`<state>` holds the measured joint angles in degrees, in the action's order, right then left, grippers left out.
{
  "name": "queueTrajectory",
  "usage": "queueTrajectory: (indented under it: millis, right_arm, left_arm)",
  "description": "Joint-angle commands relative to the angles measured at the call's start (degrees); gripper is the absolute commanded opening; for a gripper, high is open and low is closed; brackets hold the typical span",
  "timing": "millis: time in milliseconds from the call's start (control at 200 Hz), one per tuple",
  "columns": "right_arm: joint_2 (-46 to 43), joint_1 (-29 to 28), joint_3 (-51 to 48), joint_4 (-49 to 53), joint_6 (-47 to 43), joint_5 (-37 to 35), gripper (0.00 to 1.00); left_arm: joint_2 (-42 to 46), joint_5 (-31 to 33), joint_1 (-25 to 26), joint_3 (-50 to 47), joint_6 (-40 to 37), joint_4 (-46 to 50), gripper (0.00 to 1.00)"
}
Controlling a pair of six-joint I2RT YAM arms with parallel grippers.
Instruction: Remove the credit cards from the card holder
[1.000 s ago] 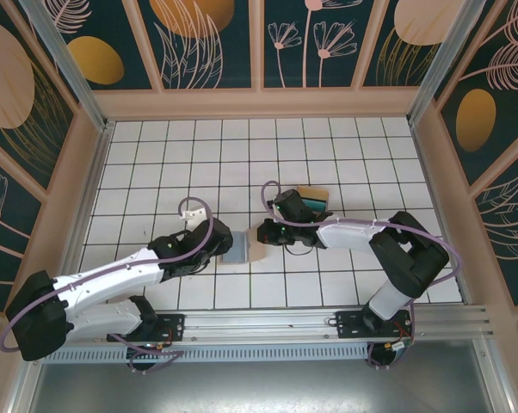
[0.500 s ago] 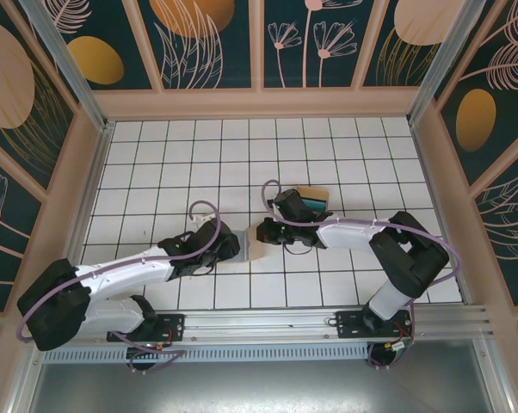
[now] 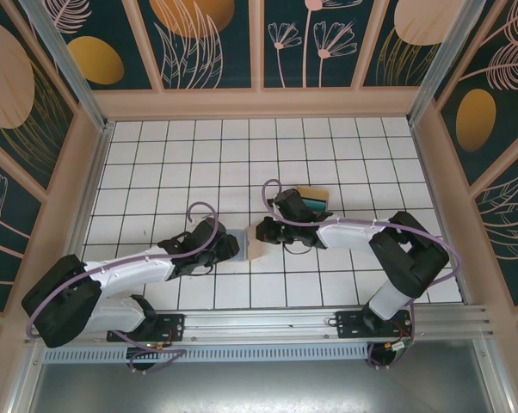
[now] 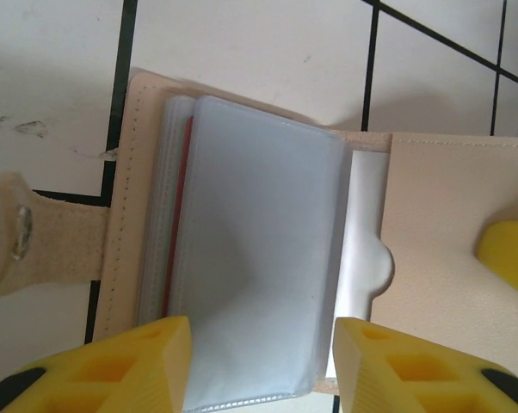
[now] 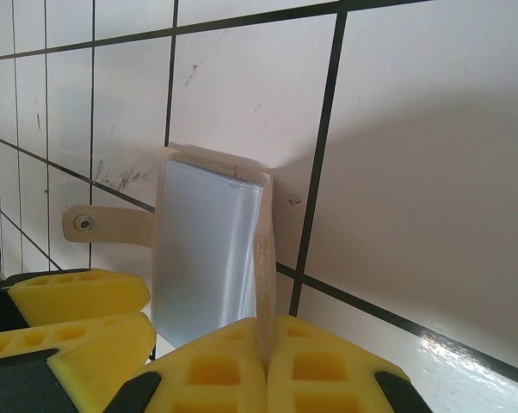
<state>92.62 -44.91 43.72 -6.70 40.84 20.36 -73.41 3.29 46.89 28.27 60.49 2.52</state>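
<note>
Middle of counter (image 3: pixel 156 155), nearer near edge: left tool (image 4: pixel 261 348) half-spread astride clear sleeves (image 4: pixel 259 224) of open card holder (image 3: pixel 252 247); grip cannot tell. Right tool (image 5: pixel 266 344) pinching cover (image 4: pixel 440 224). Red credit card (image 4: pixel 188 206) edge sleeved: extraction unfinished, more possibly inside. Farther back, loose cards (image 3: pixel 319 205), apparently out.

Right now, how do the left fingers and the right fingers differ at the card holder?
The left fingers stand apart, the clear sleeves between them; the right fingers are shut. The left fingers are at the sleeves; the right fingers pinch the edge of the tan cover. Both pairs are yellow, at the same card holder.
</note>
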Motion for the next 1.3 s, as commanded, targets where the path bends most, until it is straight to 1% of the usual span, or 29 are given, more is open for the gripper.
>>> queueTrajectory:
  millis: [0,225,541,671,766,896,996,1146,1296]
  right_arm:
    - [-0.2,-0.5,-0.6,-1.6,0.2,-0.6,0.00]
    - [0.1,-0.5,-0.7,-1.7,0.1,-0.4,0.00]
    - [0.6,-0.6,-0.7,-2.2,0.2,0.3,0.00]
    - [0.7,-0.6,-0.7,-2.3,0.2,0.5,0.00]
    - [0.8,-0.6,-0.6,-2.4,0.3,0.6,0.00]
    - [0.9,-0.6,-0.6,-2.4,0.3,0.6,0.00]
    - [1.0,-0.7,-0.7,-2.5,0.2,0.6,0.00]
    - [1.3,-0.6,-0.7,-2.9,0.4,0.6,0.00]
    - [1.2,-0.7,-0.7,-3.0,0.6,0.5,0.00]
  left_arm:
    - [-1.8,-0.1,-0.4,0.9,-0.9,0.7,0.47]
    - [1.1,3.5,-0.6,0.3,-0.4,2.0,0.46]
    - [-2.0,1.3,-0.6,0.0,-0.6,1.2,0.46]
    - [-2.7,0.0,-0.6,-0.1,-0.9,0.3,0.47]
    - [-3.4,-1.8,-0.6,-0.2,-1.4,-1.0,0.50]
    - [-1.6,-5.3,-0.7,-1.8,-1.8,-6.4,0.53]
    - [0.0,-7.5,-0.6,-2.8,-2.2,-9.5,0.53]
    - [0.1,-8.4,-0.6,-2.9,-2.7,-10.5,0.57]
    - [-1.5,-10.6,-0.6,-2.6,-2.8,-12.2,0.57]
